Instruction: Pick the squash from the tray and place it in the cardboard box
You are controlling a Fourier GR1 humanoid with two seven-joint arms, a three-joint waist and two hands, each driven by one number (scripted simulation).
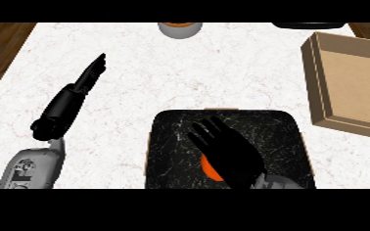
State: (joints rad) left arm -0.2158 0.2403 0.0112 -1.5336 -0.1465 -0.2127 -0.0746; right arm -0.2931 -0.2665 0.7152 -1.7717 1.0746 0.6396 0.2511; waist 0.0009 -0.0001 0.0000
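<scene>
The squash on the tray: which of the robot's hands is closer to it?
Right. The right hand is over the dark tray, directly above the orange squash and hiding most of it. The left hand is off the tray, over the bare counter.

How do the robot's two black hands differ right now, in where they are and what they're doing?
The right hand is spread over the dark speckled tray, covering most of the orange squash; the left hand is over the bare white marble counter, near nothing. The right hand's fingers fan apart, while the left hand's are held straight together, seen edge-on. Both are black, open and hold nothing.
</scene>
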